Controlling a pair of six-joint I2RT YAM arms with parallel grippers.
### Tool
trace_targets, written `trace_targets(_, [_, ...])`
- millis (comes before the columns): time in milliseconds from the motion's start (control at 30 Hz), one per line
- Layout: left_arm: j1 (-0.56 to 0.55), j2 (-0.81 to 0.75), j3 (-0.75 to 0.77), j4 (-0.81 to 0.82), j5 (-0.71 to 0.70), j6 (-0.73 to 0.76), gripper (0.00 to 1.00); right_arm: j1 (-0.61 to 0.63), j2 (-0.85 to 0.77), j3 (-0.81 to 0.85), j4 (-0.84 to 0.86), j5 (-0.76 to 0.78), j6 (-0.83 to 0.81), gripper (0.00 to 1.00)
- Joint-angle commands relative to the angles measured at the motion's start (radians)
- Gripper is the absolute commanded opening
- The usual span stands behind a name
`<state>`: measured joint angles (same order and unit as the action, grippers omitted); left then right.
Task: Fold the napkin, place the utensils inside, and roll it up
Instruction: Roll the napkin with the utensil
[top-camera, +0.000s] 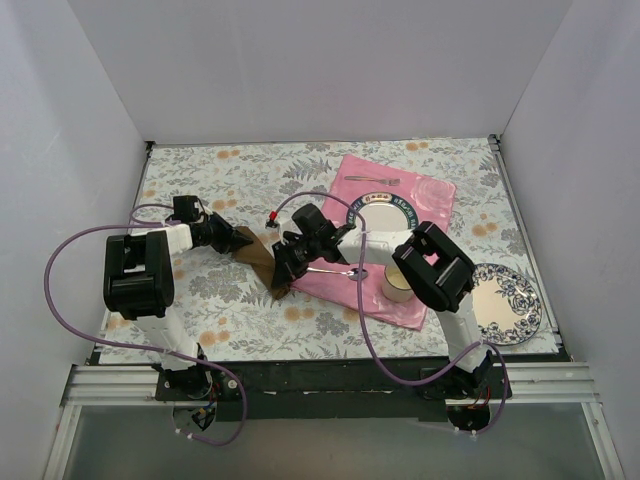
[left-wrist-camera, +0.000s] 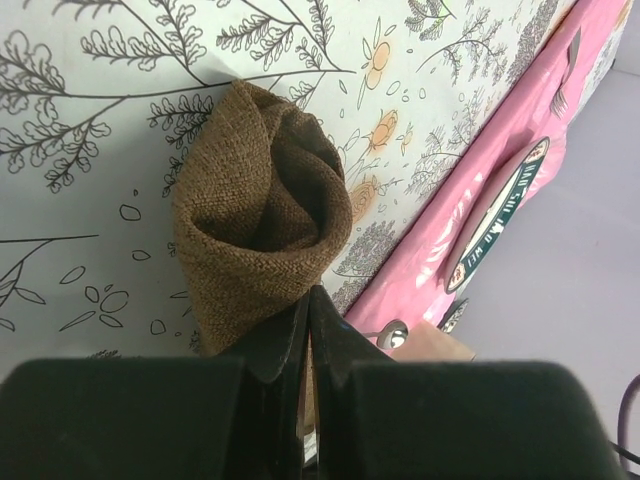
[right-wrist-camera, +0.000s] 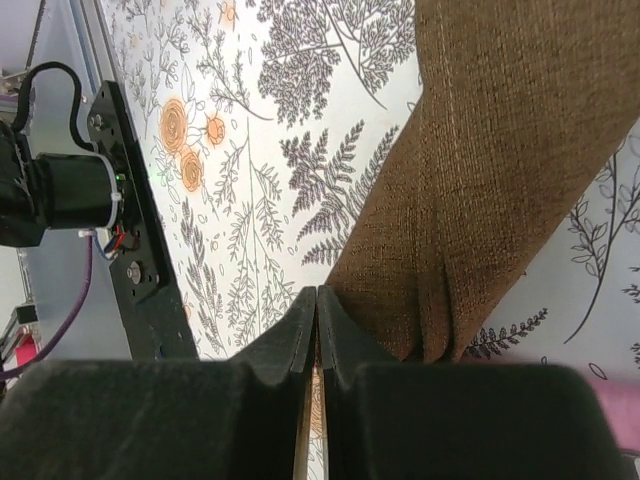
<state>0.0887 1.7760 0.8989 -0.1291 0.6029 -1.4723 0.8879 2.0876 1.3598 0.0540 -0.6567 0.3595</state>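
The dark brown napkin (top-camera: 262, 257) hangs as a folded band between my two grippers, just left of the pink mat. My left gripper (top-camera: 240, 240) is shut on its far left end; in the left wrist view (left-wrist-camera: 309, 292) the napkin (left-wrist-camera: 260, 220) bunches into a loose roll in front of the fingertips. My right gripper (top-camera: 283, 276) is shut at its near right end; in the right wrist view (right-wrist-camera: 317, 292) the napkin (right-wrist-camera: 490, 160) runs up and right from the tips. A silver spoon (top-camera: 342, 270) lies on the mat's near part. A fork (top-camera: 372, 180) lies at its far edge.
The pink mat (top-camera: 430, 195) holds a patterned plate (top-camera: 380, 213) and a pale cup (top-camera: 397, 284). A second patterned plate (top-camera: 505, 302) sits at the near right. The floral tablecloth (top-camera: 230, 170) covers the table. White walls close in the back and both sides.
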Motion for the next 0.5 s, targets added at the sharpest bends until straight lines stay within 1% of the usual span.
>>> trace_targets(0, [0.0, -0.039, 0.038, -0.056, -0.069, 0.044, 0.0, 0.008, 0.0, -0.005, 0.03, 0.0, -0.011, 0.09])
trace_targets(167, [-0.001, -0.084, 0.093, -0.107, -0.089, 0.09, 0.0, 0.011, 0.006, 0.027, -0.016, 0.0, -0.025, 0.08])
trace_targets(233, [-0.007, -0.128, 0.121, -0.125, -0.098, 0.107, 0.05, 0.016, -0.03, 0.036, -0.026, 0.006, -0.03, 0.08])
trace_targets(267, [-0.017, -0.142, 0.132, -0.139, -0.11, 0.115, 0.08, 0.016, -0.058, 0.042, -0.034, 0.008, -0.03, 0.08])
trace_targets(300, [-0.02, -0.159, 0.138, -0.158, -0.111, 0.116, 0.14, 0.017, -0.073, 0.048, -0.043, 0.015, -0.031, 0.09])
trace_targets(333, [-0.023, -0.188, 0.14, -0.164, -0.109, 0.116, 0.18, 0.017, -0.089, 0.056, -0.052, 0.022, -0.045, 0.11])
trace_targets(367, [-0.027, -0.208, 0.137, -0.174, -0.11, 0.109, 0.22, 0.016, -0.119, 0.071, -0.1, 0.037, -0.056, 0.12])
trace_targets(400, [-0.029, -0.225, 0.13, -0.185, -0.107, 0.106, 0.31, 0.016, -0.135, 0.079, -0.126, 0.073, -0.069, 0.15])
trace_targets(467, [-0.033, -0.282, 0.107, -0.208, -0.12, 0.102, 0.41, 0.013, -0.179, 0.097, -0.193, 0.112, -0.112, 0.17])
